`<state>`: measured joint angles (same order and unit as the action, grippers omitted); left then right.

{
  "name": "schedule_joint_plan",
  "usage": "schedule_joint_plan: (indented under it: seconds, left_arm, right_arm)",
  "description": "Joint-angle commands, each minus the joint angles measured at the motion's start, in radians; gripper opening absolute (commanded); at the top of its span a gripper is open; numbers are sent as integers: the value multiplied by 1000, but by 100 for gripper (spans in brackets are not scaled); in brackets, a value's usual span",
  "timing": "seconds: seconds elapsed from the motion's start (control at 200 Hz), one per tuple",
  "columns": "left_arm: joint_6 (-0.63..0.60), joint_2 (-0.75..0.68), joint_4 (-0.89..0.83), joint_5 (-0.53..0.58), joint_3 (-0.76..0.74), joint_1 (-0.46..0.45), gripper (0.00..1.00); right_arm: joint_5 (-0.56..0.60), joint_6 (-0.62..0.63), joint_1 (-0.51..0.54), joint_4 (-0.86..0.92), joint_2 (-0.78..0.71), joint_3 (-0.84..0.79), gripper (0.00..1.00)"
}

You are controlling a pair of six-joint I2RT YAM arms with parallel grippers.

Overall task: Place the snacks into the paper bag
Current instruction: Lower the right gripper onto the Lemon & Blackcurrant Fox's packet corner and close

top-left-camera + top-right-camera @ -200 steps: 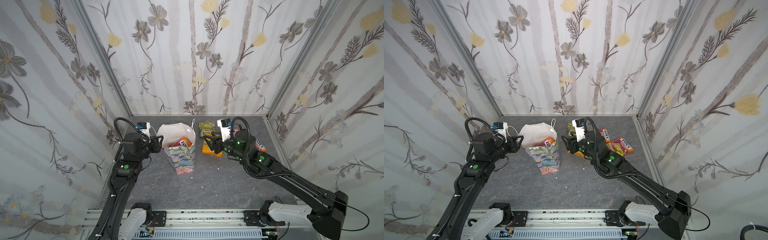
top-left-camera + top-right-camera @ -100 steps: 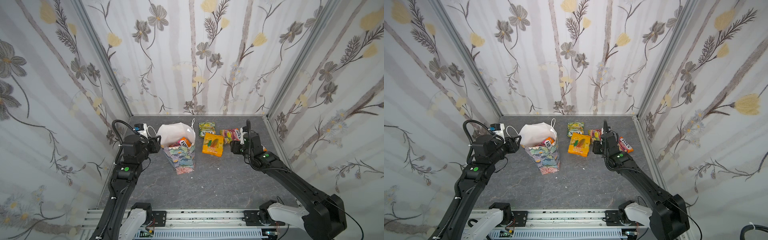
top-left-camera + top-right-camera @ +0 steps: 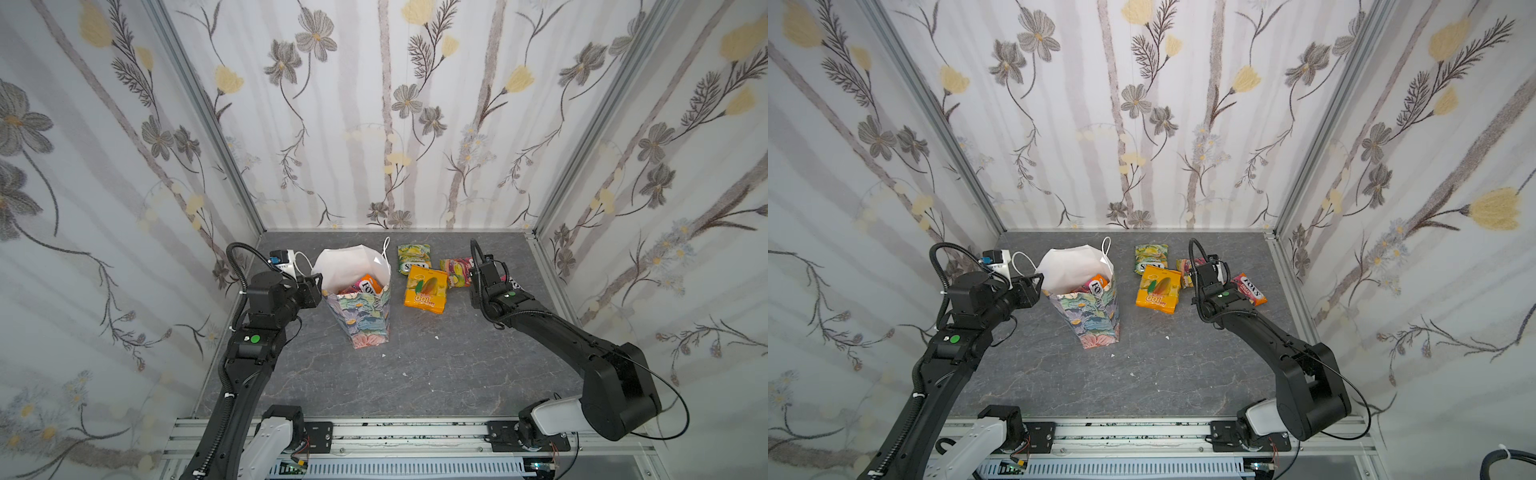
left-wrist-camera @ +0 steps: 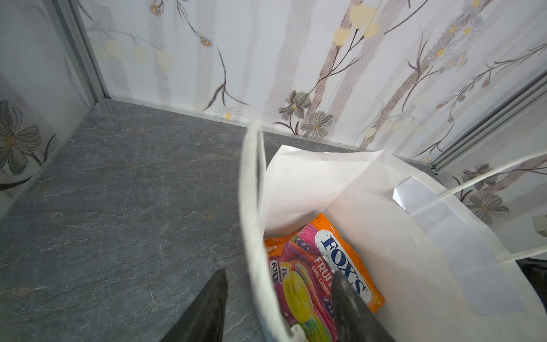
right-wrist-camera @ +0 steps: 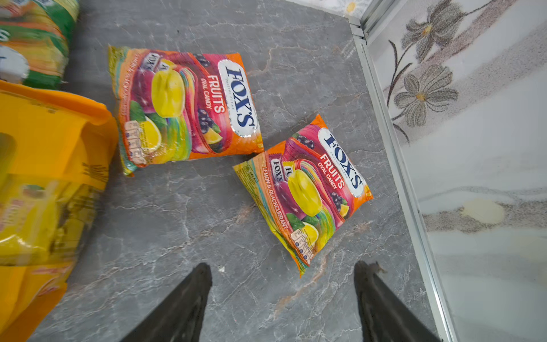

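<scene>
The grey surface [image 3: 415, 374] is carrying the paper bag [image 3: 361, 316], which is standing upright and gaping, with some snacks [image 4: 319, 266] lying inside. The left end effector [image 4: 278, 271] is straddling the bag's wall, fingers parted and apparently not clamping the paper. Right of the bag, the right end effector [image 5: 283, 266] is hovering wide open and empty near two FOX'S packets [image 5: 305, 192]. The mango pack [image 3: 424, 289] and green-yellow packet [image 3: 413, 258] are lying nearer the bag. Unheld, the bag is risking tipping or folding shut under a dropped packet.

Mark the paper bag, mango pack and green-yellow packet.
paper bag [image 3: 363, 320], in a top view, on its painted front.
mango pack [image 3: 424, 286], in a top view, on the mango picture.
green-yellow packet [image 3: 414, 259], in a top view, on its middle.
</scene>
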<state>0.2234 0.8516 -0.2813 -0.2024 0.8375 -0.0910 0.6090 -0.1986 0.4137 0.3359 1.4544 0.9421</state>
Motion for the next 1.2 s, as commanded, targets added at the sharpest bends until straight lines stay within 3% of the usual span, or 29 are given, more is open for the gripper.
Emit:
schedule_joint_plan:
  seconds: [0.0, 0.405, 0.819, 1.199]
  left_arm:
    - [11, -2, 44, 7, -4, 2, 56]
    - [22, -2, 54, -5, -11, 1, 56]
    - [25, -24, 54, 1, -19, 4, 57]
    - [27, -17, 55, -5, -21, 8, 58]
  right_arm:
    - [10, 53, -9, -54, 32, -5, 77]
    - [-24, 109, -24, -138, 25, -51, 77]
    - [-31, 152, -22, -91, 174, 38, 78]
    - [135, 141, -30, -25, 313, 61, 79]
